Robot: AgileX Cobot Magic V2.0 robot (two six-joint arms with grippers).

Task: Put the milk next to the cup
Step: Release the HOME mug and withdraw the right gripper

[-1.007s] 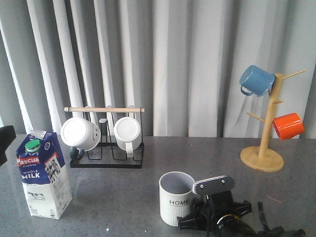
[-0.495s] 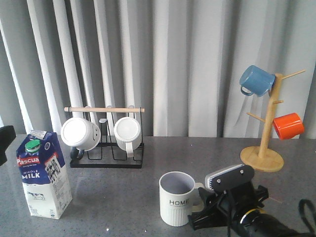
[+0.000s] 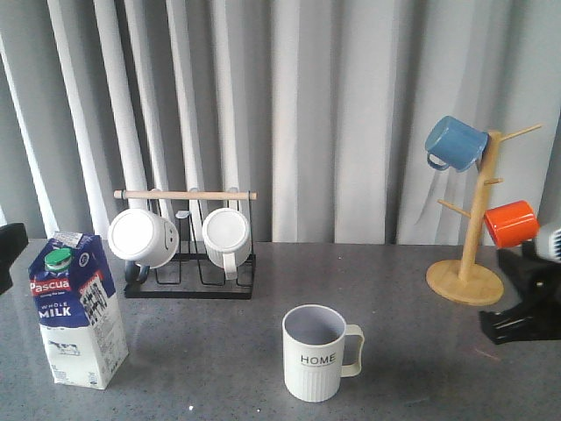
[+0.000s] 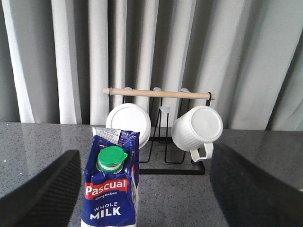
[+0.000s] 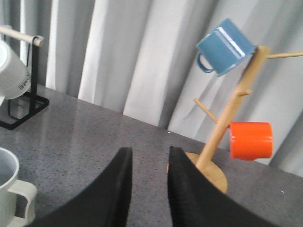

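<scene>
Front view: the milk [image 3: 77, 309] stands upright at the left of the grey table [image 3: 210, 342], cap and "Pascual" label turned toward the camera, untouched by either arm; the cup [image 3: 314, 353] stands upright near the middle front, its "HOME" lettering facing forward and its handle pointing to the robot's right, so the side toward the carton is bare table; carton and cup are well apart, so the placing is not yet done; behind them a black wire rack [image 3: 188, 256] holds two white mugs on their sides, and at the far right a wooden mug tree [image 3: 474, 228] carries a blue mug [image 3: 455, 143] and an orange mug [image 3: 512, 223]; a dark part of the right arm [image 3: 523, 294] shows at the right edge by the tree's base, clear of the cup.

Left wrist view: the left gripper [image 4: 144, 198] is spread wide, one dark finger on each side of the carton, neither touching it; the carton's green cap [image 4: 111, 158] sits between them, which I judge to be a line-up for a grasp around the body; the rack and its two mugs stand behind.

Right wrist view: the right gripper [image 5: 147, 189] has its fingers close together with only a narrow gap and nothing between them; it faces the mug tree, with the cup's rim and handle at the corner of the picture, apart from the fingers.
</scene>
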